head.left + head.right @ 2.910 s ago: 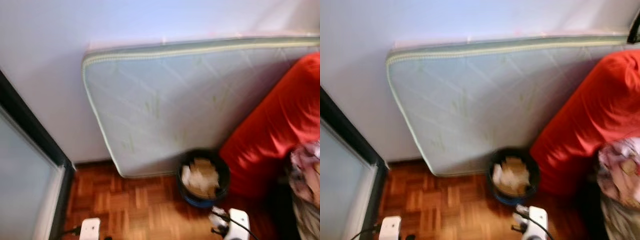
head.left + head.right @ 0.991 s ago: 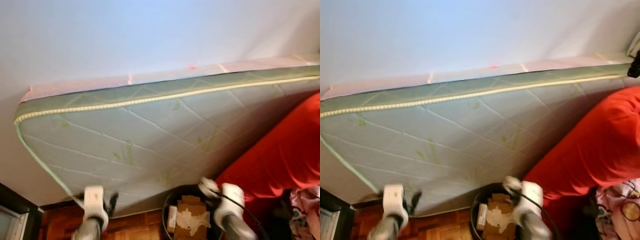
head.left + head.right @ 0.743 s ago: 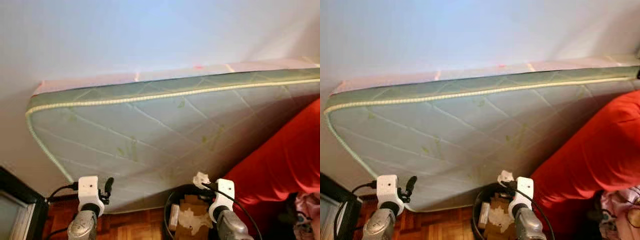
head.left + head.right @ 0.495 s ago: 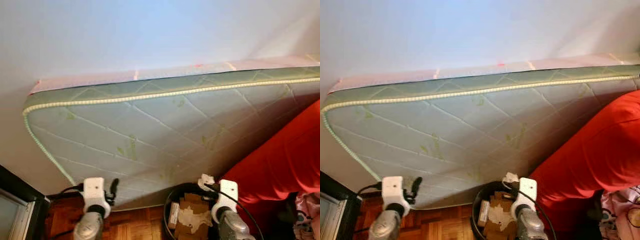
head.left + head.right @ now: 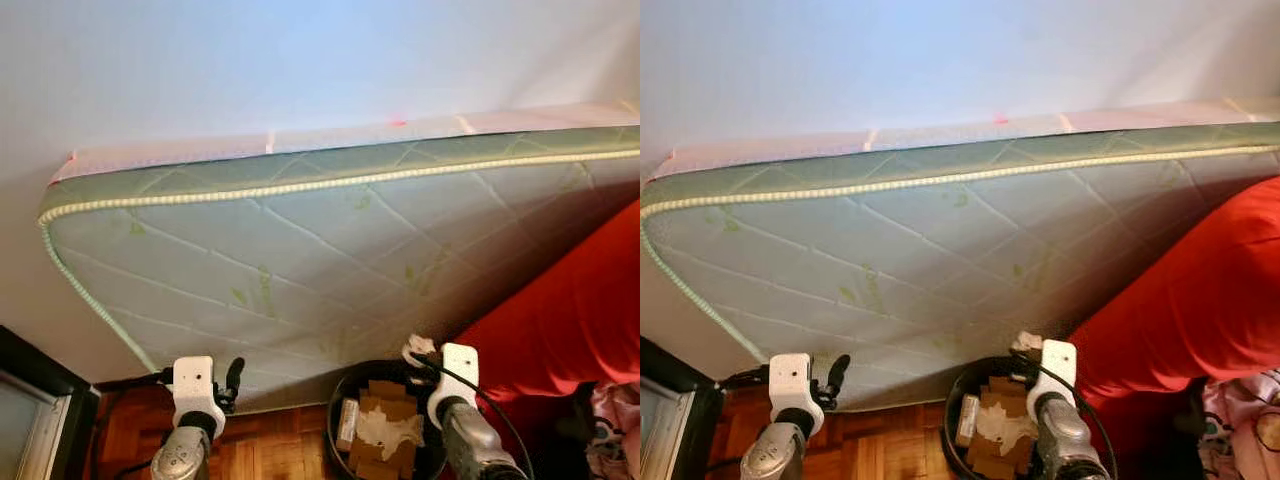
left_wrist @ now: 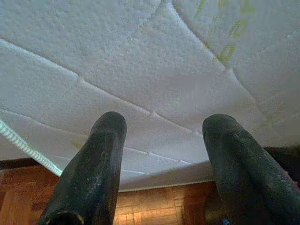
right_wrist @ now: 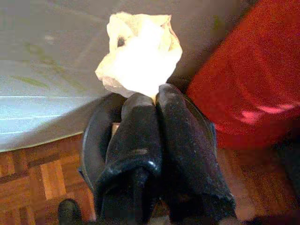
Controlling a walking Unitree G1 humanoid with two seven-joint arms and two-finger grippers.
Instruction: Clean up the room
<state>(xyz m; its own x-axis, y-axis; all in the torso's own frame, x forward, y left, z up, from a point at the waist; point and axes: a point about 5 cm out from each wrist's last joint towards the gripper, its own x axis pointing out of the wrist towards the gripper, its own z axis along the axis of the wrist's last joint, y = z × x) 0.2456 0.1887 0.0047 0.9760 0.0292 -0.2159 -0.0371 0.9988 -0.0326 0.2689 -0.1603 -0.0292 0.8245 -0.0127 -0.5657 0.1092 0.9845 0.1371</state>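
1. The right gripper (image 7: 157, 96) has its two black fingers (image 7: 136, 140) pressed together on a crumpled white paper wad (image 7: 139, 54), which sticks out past the fingertips.
2. In the head views that wad (image 5: 418, 347) sits at the tip of the raised right arm, above the far rim of the black waste bin (image 5: 342, 395).
3. The bin stands on the parquet floor (image 5: 260, 455) directly below and slightly toward the robot's left of the right gripper. It holds pieces of brown cardboard (image 5: 385, 400) and a crumpled white paper (image 5: 385, 430).
4. Through the right wrist view the bin's dark rim (image 7: 91, 140) curves behind the closed fingers, with wood flooring beside it.
5. A red cushion or beanbag (image 5: 570, 320) rises to the right of the right gripper, close to the bin.
6. A quilted mattress (image 5: 300, 260) with green piping leans against the white wall (image 5: 250, 70) beyond both grippers.
7. The left gripper (image 6: 161, 133) is raised well to the left of the bin with its fingers (image 6: 101, 154) apart and nothing between them. It faces the mattress's lower edge.
8. In the head view the left gripper (image 5: 233, 378) hovers just in front of the mattress's bottom corner, above the floor.
9. A dark door frame (image 5: 40, 385) stands to the left of the left gripper.
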